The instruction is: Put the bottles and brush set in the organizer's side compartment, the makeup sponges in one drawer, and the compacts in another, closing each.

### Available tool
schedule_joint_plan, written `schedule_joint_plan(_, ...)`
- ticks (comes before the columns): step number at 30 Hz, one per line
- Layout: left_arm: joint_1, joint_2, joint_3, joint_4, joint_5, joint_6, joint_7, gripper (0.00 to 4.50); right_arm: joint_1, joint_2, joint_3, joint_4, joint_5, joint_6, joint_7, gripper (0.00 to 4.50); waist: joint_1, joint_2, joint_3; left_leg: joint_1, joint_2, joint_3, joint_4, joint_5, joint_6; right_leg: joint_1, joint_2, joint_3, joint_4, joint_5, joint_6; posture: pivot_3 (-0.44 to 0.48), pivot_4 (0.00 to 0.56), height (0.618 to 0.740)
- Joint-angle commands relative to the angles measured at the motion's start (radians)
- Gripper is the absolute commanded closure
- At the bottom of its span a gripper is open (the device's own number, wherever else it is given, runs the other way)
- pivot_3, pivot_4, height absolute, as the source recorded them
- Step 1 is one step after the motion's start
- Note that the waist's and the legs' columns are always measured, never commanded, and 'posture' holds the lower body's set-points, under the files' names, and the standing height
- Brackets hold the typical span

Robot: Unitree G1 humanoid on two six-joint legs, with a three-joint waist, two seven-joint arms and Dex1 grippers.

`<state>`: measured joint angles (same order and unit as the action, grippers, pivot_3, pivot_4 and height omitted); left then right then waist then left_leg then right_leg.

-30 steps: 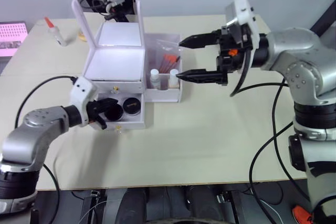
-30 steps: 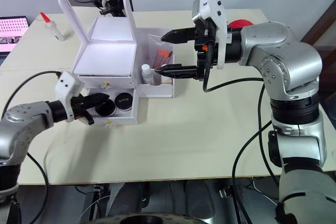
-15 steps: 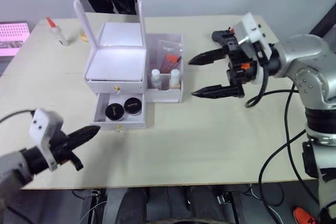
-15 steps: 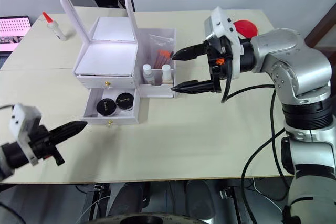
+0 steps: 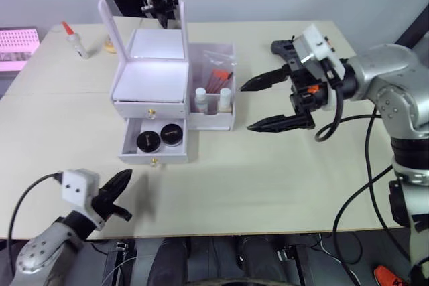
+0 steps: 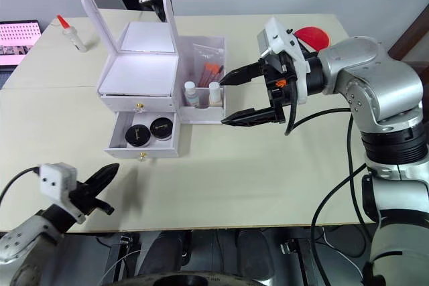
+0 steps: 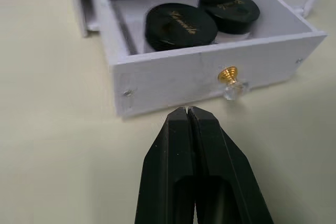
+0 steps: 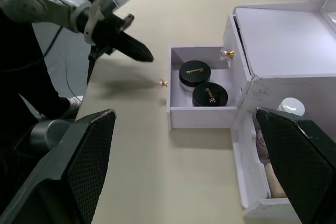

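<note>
Left gripper (image 7: 187, 109) pinched shut, empty, near table's (image 5: 268, 179) front edge, in front of open lower drawer (image 5: 153, 153). Two black compacts (image 5: 159, 137) sit in it. Right gripper (image 5: 248, 104) spread wide, empty, just beside organizer's (image 5: 151, 78) side compartment (image 5: 213, 120), which holds two bottles (image 5: 211, 100) and brush set (image 5: 216, 78).

Silver arms, black cables, white wrists

White organizer (image 5: 149, 85), black compacts (image 5: 159, 137), seemingly gold-lettered
</note>
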<state>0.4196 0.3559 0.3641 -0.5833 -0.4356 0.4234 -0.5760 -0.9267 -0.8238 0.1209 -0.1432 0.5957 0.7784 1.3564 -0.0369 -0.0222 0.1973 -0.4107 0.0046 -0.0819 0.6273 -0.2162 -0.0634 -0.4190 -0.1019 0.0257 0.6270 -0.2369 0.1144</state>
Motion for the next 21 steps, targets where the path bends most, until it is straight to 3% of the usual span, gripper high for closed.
schedule_joint_plan(1, -0.096, 0.02, -0.031, 0.073, 0.032, -0.04, 0.022, 4.43, -0.03, -0.002, -0.017, -0.002, -0.007, -0.011, -0.011, 0.0, 0.002, 0.0, 0.0, 0.0, 0.0, 0.0, 0.0, 0.0, 0.0, -0.001, 0.0, 0.0, 0.001, 0.0, 0.0, 0.0, 0.15, 0.74)
schedule_joint_plan(21, -0.492, 0.057, -0.125, 0.375, 0.083, -0.041, 0.099, 4.43, -0.028, 0.007, -0.043, -0.034, 0.017, 0.028, -0.087, 0.0, 0.009, 0.0, 0.0, 0.0, 0.003, -0.001, 0.001, 0.0, 0.0, -0.001, 0.004, 0.0, 0.003, 0.001, 0.001, 0.0, 0.15, 0.74)
